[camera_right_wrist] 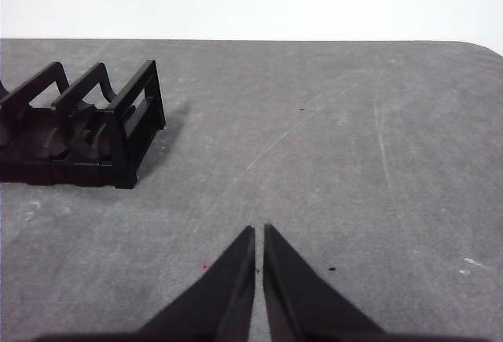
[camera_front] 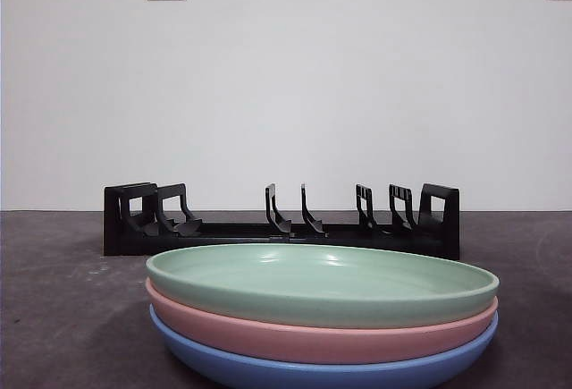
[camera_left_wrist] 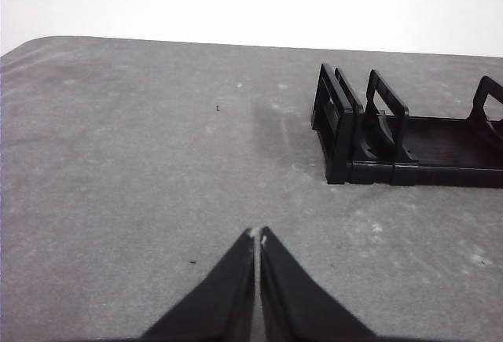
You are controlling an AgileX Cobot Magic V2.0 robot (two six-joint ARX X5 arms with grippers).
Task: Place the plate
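Green plate (camera_front: 322,282) topmost on a stack of three, over pink (camera_front: 313,335) and blue (camera_front: 322,373), just in front of the black rack (camera_front: 281,224) and so first to lift, probably meant for one of the upright slots. Left gripper (camera_left_wrist: 256,236) hovering over bare table (camera_left_wrist: 118,161) off one rack end, jaws pressed together, holding nothing. Right gripper (camera_right_wrist: 258,232) likewise off the other end, jaws nearly touching, empty, apparently waiting.

Open table either side of black rack (camera_front: 281,224), plate stack (camera_front: 322,317) in front, space above rack clear
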